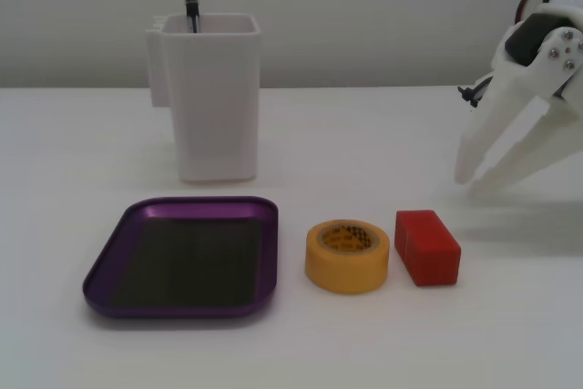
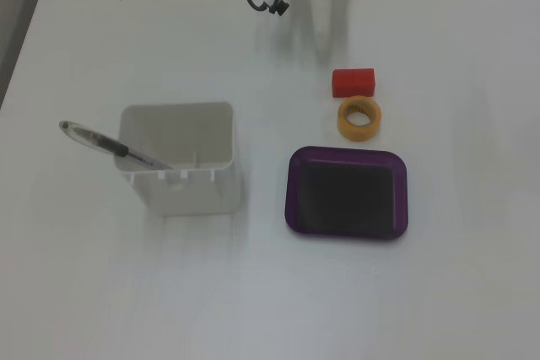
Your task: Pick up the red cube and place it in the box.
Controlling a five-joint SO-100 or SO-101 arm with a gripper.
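- I see the claw (image 1: 475,176) at the right edge of the bench (image 1: 73,134) in a fixed view, fingers closed, tips angled down and just touching or hovering at the surface – can't tell which.
- Nothing between the fingers; it's touching none of the objects.
- red cube (image 1: 427,246) lies flat on the bench, front-right in that view, near the claw but apart from it.
- yellow tape roll (image 1: 347,255) lies flat just beside the cube, narrow gap between them.
- box (image 1: 105,266) is on the far side of the tape from the cube; its dark floor is bare.
- white container (image 2: 181,196) stands upright behind the box with a pen (image 2: 101,142) leaning out of it.
- In the top-down fixed view I get the claw (image 2: 326,35) at the top edge, cube (image 2: 353,82) just below it, then tape (image 2: 359,118), then box (image 2: 348,229).
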